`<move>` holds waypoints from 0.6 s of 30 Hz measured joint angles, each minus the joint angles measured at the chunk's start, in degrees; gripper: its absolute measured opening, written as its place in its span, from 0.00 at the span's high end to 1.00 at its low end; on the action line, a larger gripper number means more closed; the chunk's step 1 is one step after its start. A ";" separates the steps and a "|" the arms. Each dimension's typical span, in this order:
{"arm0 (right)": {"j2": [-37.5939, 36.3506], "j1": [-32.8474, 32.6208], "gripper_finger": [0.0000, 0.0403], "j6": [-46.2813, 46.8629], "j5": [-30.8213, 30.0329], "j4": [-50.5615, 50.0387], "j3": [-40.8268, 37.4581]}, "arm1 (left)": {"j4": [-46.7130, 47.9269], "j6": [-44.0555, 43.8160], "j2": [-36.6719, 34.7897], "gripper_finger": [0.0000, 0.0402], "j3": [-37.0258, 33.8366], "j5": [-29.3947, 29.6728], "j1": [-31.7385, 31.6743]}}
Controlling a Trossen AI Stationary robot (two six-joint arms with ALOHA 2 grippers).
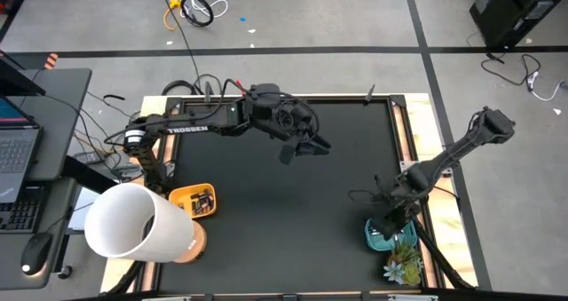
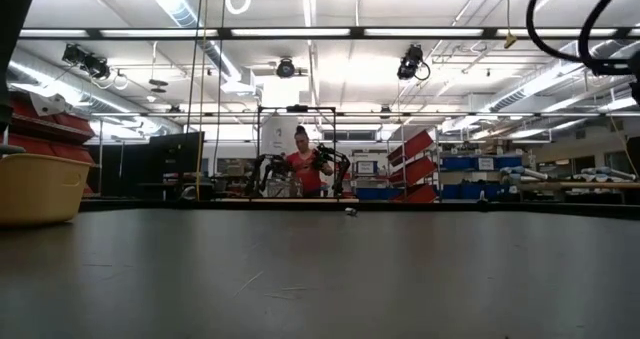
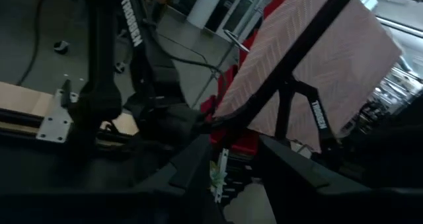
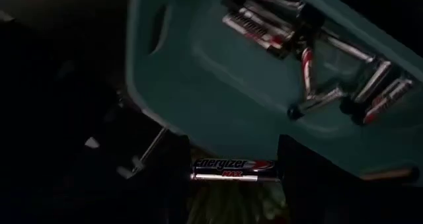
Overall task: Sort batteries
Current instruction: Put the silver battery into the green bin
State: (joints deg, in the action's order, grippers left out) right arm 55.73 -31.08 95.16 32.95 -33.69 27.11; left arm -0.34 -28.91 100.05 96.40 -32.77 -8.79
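A teal bin (image 1: 376,240) near the table's right front corner holds several batteries (image 4: 317,72), silver and dark ones, lying on its floor. My right gripper (image 4: 234,178) hangs just over that bin's rim (image 4: 198,135), shut on one dark battery (image 4: 234,167) with a silver band. An orange bin (image 1: 182,194) at the left front holds a few more batteries (image 1: 204,203). My left gripper (image 1: 306,148) hovers high over the table's far middle, open, with nothing between its fingers (image 3: 192,168). My right gripper pinches the dark battery by its two ends (image 4: 195,166), so the battery spans the gap from finger to finger. The fingers come slanting down from above. The battery is level and lifted clear, beside the teal bin's rim.
A large white cylinder (image 1: 133,223) stands at the front left corner beside the orange bin. A small green plant (image 1: 404,265) sits in front of the teal bin. The black mat's middle (image 1: 293,212) is bare. A person (image 2: 304,169) stands far behind the table.
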 joint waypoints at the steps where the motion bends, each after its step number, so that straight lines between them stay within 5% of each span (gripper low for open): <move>1: 0.83 -0.34 0.56 0.68 -0.28 0.59 -0.37 | 0.00 -0.02 0.00 0.65 0.00 -0.29 0.17; 7: 5.11 -0.75 0.54 2.60 -2.00 1.80 -0.67 | 0.02 -0.03 0.00 0.65 0.00 -1.69 0.30; 13: 6.97 -0.75 0.28 4.89 -2.92 4.82 -0.67 | 0.15 0.22 0.00 0.65 -0.02 -1.83 0.30; 18: 6.90 -0.73 0.17 7.05 -2.12 5.04 0.53 | 1.47 2.16 0.00 0.65 -0.02 -0.61 0.16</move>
State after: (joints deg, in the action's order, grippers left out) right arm 62.63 -31.81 102.21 30.83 -28.65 27.64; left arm 1.13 -26.75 100.05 96.38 -33.38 -8.63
